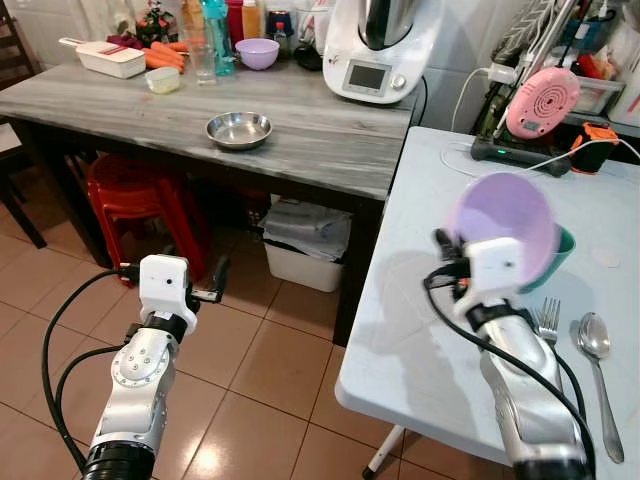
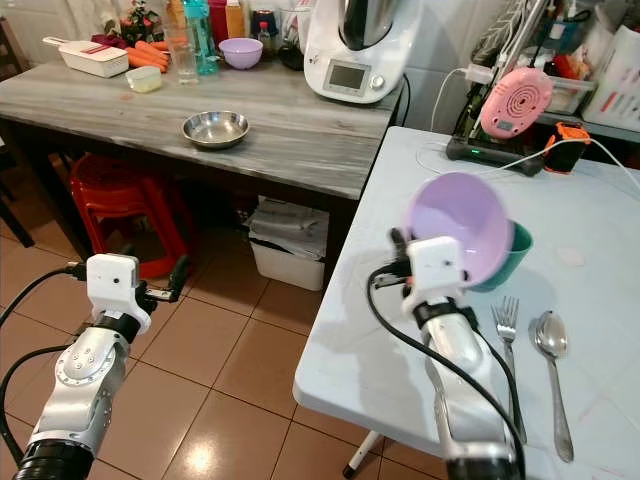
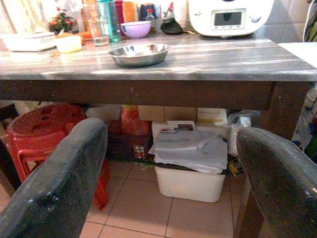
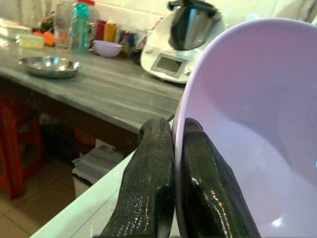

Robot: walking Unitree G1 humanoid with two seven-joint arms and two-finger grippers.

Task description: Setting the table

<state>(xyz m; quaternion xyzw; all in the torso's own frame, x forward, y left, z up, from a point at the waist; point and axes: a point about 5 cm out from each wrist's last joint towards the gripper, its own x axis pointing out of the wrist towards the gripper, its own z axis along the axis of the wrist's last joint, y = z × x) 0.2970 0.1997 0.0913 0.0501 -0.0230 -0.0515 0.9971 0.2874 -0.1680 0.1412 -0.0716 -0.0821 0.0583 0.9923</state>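
Ahead of us a grey wooden counter [image 1: 300, 130] carries a steel bowl [image 1: 239, 129] and a white kitchen machine [image 1: 378, 45], with a red stool [image 1: 135, 195] tucked underneath. Our right gripper [image 4: 173, 163] reaches forward over the white table [image 1: 420, 330], forearm angled up, its two fingers pinched tight on the rim of the lilac bowl [image 1: 505, 225], which we hold tipped on its side in the air. Just behind it sits a teal bowl [image 1: 562, 250]. A fork [image 1: 549, 322] and spoon [image 1: 596, 345] lie side by side on the table beside the arm. Our left gripper [image 3: 173, 178] is held out level, at about table height, over the tiled floor [image 1: 250, 380], fingers spread wide apart, pointing toward the counter.
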